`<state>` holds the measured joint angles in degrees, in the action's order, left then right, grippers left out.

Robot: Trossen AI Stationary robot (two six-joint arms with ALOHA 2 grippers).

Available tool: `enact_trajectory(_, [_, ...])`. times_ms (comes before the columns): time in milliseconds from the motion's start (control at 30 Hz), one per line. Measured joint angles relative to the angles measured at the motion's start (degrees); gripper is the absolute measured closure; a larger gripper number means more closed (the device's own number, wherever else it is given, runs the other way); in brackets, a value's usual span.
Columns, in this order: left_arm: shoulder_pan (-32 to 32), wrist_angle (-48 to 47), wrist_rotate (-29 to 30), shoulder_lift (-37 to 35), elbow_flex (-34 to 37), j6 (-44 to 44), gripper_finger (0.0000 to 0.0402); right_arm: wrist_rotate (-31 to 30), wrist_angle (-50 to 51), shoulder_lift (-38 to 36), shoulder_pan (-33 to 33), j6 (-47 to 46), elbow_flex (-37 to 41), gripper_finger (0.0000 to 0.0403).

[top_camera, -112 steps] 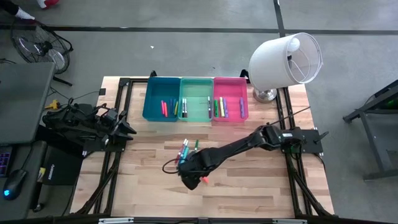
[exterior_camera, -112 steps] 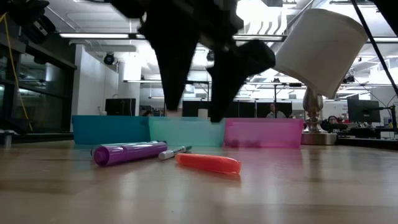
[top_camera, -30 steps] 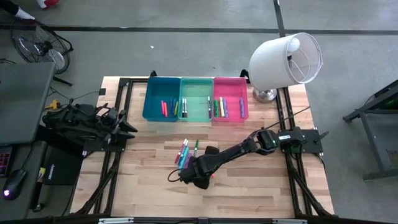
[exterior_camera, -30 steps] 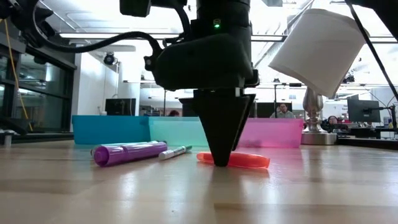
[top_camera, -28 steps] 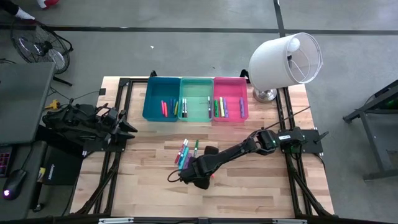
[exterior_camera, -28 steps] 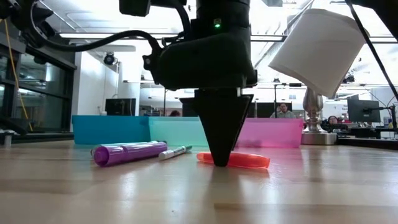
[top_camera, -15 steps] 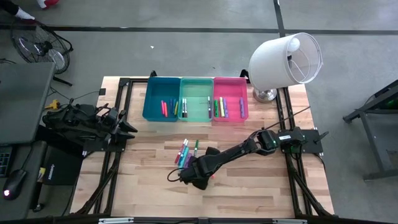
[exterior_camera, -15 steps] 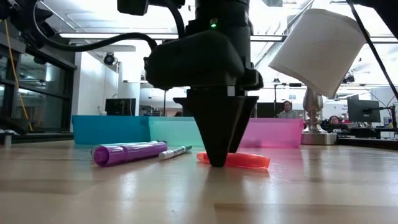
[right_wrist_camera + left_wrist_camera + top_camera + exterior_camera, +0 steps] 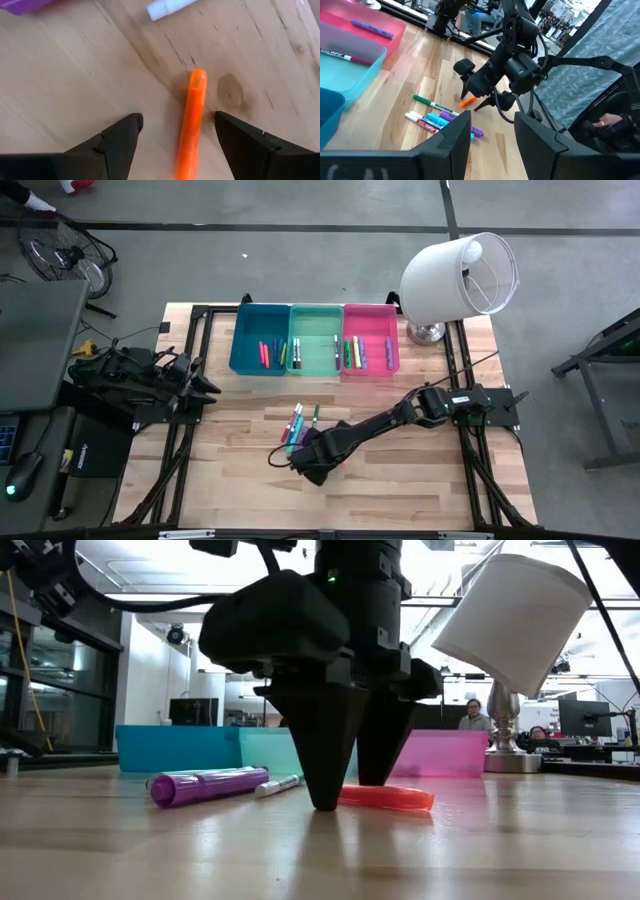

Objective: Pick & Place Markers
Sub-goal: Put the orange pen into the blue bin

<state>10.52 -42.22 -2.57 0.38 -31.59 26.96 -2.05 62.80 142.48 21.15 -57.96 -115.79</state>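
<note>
The right gripper (image 9: 180, 137) stands partly open, tips at the wooden table (image 9: 520, 840), straddling the short orange plastic marker (image 9: 191, 120) — which lies loose between the fingers. Closing off-centre could make it roll or skid away. The left gripper (image 9: 205, 387) waits at the table's left edge — open.

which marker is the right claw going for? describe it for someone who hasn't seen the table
On the wooden table, below the three bins, the right claw stands open, straddling one orange marker. It lies alone, apart from the purple marker and others in the loose cluster; it is the only orange one there.
</note>
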Motion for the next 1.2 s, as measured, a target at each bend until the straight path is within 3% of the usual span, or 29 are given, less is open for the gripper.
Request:
enact_trajectory(267, [0.0,-2.3,-0.5,0.0,0.0,0.0,0.0252,-1.9,-0.8,-0.1,0.1,2.5,0.5,0.0153])
enact_trajectory(633, [0.0,-1.9,-0.4,0.0,0.0,2.3,0.0252,-1.6,-0.3,-0.1,-0.5,1.4,0.5,0.0227])
enact_trajectory(867, [0.0,-0.6,0.2,0.0,0.0,6.3,0.0252,-1.7,-0.3,-0.1,-0.7,0.5,0.5,0.0247])
enact_trajectory(1200, [0.0,3.6,3.0,0.0,0.0,9.3,0.0252,-2.3,2.5,-0.1,-0.7,14.4,0.5,0.0268])
